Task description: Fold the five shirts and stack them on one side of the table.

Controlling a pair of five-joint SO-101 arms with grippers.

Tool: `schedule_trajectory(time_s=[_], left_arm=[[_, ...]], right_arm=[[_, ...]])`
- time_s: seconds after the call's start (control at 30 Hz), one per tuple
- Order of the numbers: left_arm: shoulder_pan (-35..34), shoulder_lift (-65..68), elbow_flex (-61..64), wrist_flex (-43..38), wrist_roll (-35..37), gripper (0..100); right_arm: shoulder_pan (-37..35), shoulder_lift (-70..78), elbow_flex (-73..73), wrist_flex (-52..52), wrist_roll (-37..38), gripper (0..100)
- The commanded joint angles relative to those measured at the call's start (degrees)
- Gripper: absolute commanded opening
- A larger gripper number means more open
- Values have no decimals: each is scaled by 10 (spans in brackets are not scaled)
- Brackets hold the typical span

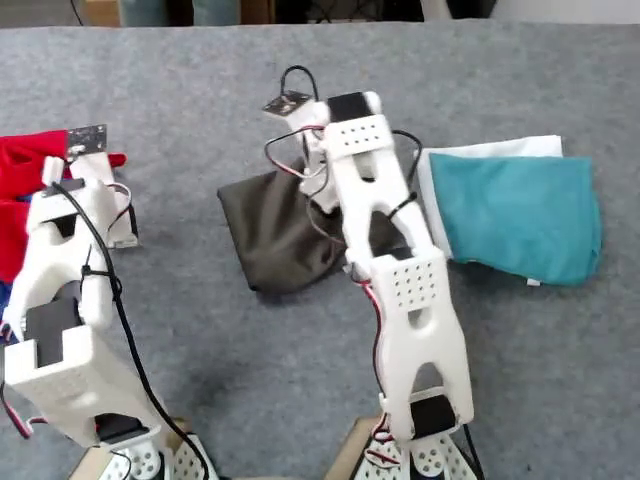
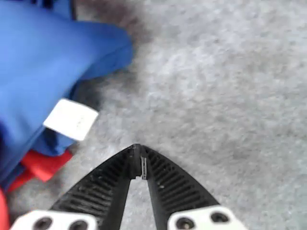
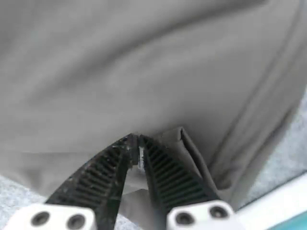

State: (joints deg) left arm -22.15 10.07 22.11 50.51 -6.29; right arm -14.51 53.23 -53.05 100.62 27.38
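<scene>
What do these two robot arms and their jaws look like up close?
The left arm and right arm are white plastic shells, some panels dotted with small holes, with black motors at the joints. Thin black, red and white cables loop alongside. The jaws are black, tapered and ribbed, on white mounts with screw holes.

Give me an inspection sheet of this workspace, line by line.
Surface: grey, fuzzy-covered table.
Job's things: dark grey shirt mid-table; teal shirt folded, lying on white shirt at one side; red shirt and blue shirt bunched at the other.
Clutter: nothing seen.
End effectors: left end effector shut, over bare table beside the blue shirt; right end effector shut, over the dark grey shirt.
Cables: black cable along left arm; wires at right arm's wrist.
Surroundings: nothing clear beyond the far edge.
</scene>
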Motion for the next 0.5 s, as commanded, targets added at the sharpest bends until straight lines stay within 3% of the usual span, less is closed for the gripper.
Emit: schedule_trajectory(time_s=[0.0,0.33,0.47], left_arm=[[9,-17,-3,-20,2,29],[8,25,-46,-19,2,29],[9,28,-49,-18,2,29]], right_arm=[[40,-37,23,7,-6,15],[170,-222,351,6,27,15],[210,-284,381,5,56,15]])
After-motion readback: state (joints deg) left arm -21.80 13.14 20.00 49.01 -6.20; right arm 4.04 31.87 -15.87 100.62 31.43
